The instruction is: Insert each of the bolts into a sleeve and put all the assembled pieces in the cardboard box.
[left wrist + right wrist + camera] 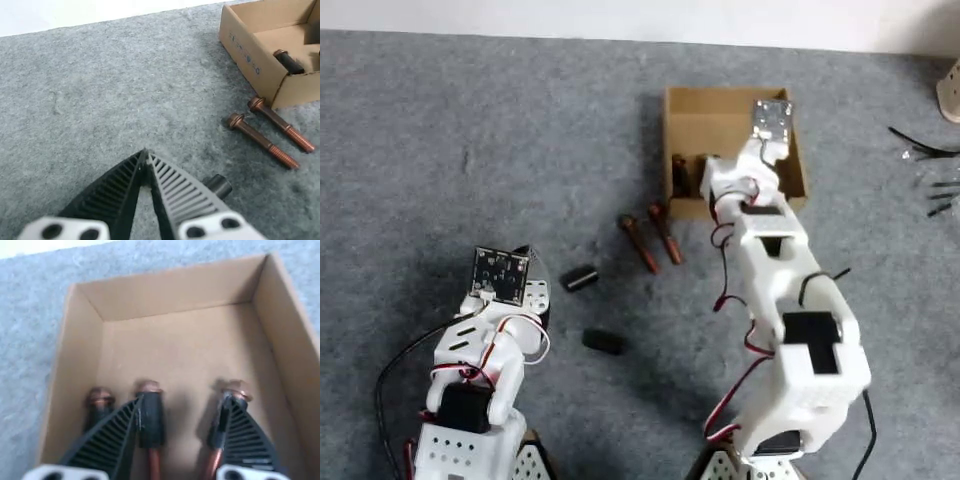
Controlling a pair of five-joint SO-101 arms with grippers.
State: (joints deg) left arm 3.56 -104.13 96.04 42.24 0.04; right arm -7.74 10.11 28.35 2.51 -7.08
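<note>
Two loose copper bolts (652, 240) lie side by side on the grey felt just left of the cardboard box (692, 108). Two black sleeves (580, 277) (603, 341) lie nearer the left arm. My left gripper (145, 156) is shut and holds nothing, low over the felt, with one sleeve (219, 185) just beside a finger; the bolts (262, 140) lie farther off. My right gripper (183, 400) stands open inside the box (170, 285). Three assembled pieces lie on the box floor: one (100, 404) outside the fingers, one (150, 415) against one finger, one (226, 412) partly behind the other finger.
Black cable ties (932, 185) lie on the felt at the far right. The right arm (790, 300) stretches from the front edge up over the box's near wall. Open felt spreads across the left and far side.
</note>
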